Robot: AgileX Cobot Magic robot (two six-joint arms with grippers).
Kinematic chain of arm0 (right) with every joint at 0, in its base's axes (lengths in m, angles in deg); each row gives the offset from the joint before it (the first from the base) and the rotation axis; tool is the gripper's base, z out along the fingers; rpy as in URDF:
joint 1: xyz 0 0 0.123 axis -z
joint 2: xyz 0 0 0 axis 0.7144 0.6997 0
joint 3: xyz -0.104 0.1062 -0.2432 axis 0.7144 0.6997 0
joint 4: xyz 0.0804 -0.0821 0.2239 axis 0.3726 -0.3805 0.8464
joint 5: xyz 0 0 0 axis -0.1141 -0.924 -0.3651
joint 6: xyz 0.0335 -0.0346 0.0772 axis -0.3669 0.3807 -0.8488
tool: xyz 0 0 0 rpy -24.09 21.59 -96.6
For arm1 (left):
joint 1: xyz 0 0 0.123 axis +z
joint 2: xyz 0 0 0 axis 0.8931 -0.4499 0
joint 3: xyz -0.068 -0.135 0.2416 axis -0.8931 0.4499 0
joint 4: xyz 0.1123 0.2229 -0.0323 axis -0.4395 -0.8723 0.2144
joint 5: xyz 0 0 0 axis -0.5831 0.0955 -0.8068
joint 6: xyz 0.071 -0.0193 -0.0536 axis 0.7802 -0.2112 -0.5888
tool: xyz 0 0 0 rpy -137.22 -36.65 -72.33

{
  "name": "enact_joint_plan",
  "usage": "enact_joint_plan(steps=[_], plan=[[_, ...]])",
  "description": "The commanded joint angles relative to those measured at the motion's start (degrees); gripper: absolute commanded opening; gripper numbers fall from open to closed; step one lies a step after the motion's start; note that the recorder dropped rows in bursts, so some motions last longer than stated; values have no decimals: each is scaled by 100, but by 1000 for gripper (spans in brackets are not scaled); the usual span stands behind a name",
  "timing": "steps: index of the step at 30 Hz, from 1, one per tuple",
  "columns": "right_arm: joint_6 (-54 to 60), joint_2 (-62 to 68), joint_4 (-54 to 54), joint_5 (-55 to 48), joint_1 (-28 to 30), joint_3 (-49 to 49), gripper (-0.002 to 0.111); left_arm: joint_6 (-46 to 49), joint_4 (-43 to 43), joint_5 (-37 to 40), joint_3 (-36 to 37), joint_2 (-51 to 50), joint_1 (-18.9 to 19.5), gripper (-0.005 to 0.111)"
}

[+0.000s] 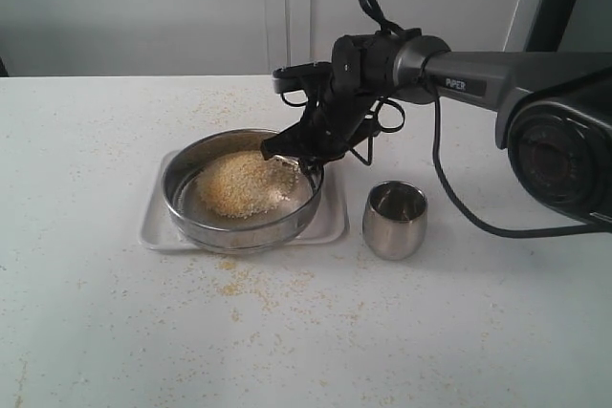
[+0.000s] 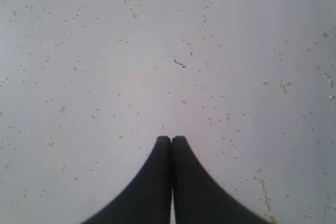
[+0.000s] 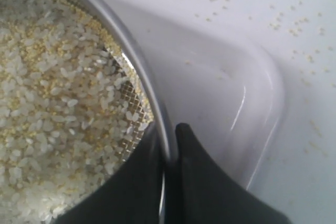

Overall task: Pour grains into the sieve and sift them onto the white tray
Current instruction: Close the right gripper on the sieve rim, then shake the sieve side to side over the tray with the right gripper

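The wide steel sieve (image 1: 239, 188) rests on the white tray (image 1: 330, 226) and holds a heap of mixed grains (image 1: 244, 183). My right gripper (image 1: 306, 161) is shut on the sieve's far-right rim, one finger inside and one outside. In the right wrist view the rim (image 3: 142, 72) runs between the two black fingers (image 3: 197, 182), with whitish and yellow grains (image 3: 52, 114) on the mesh and the tray (image 3: 236, 93) below. My left gripper (image 2: 171, 139) is shut on nothing above bare table; it is out of the exterior view.
A small steel cup (image 1: 394, 219) stands upright and looks empty, right of the tray. Spilled grains (image 1: 234, 284) dot the white table in front of the tray and behind it. A black cable (image 1: 459, 203) loops behind the cup.
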Motion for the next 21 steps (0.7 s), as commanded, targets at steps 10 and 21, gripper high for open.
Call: enact_joint_plan(steps=[10, 21], plan=[[387, -458, 535, -371, 306, -3, 0, -31, -19, 78, 44, 50, 17, 0], [260, -582, 1219, 329, 376, 8, 0, -31, -19, 78, 44, 50, 17, 0]])
